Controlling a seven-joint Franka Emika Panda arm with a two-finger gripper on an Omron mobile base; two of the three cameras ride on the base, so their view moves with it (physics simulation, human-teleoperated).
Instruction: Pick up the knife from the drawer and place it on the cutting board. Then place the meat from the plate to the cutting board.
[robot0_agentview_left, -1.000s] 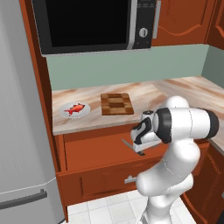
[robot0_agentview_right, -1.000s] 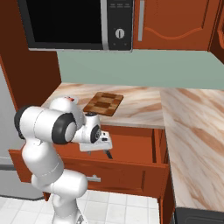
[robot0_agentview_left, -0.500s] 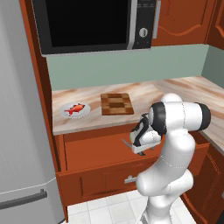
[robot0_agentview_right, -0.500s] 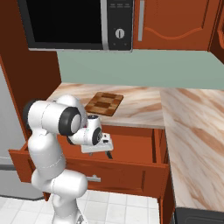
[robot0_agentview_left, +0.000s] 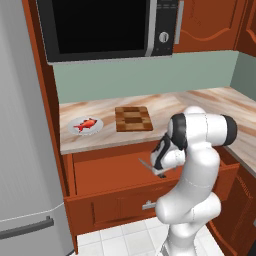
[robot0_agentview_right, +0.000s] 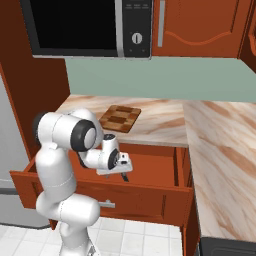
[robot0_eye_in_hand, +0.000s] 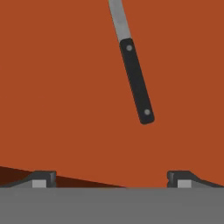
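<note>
In the open drawer (robot0_agentview_left: 107, 172) lies the knife (robot0_eye_in_hand: 132, 65), thin silver blade, black handle with two rivets. Fingers (robot0_eye_in_hand: 43, 178) spread wide above it, gripping nothing.

Black microwave (robot0_agentview_left: 105, 27) above, red-brown upper cabinets (robot0_agentview_right: 197, 27), pale green wall (robot0_agentview_left: 145, 75), marble counter (robot0_agentview_right: 220, 145), grey fridge (robot0_agentview_left: 22, 150), white tiled floor (robot0_agentview_left: 125, 240) below.

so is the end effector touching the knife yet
Apart. The hand view shows the end effector open, with bare drawer floor between its fingertips and the knife handle.
</note>
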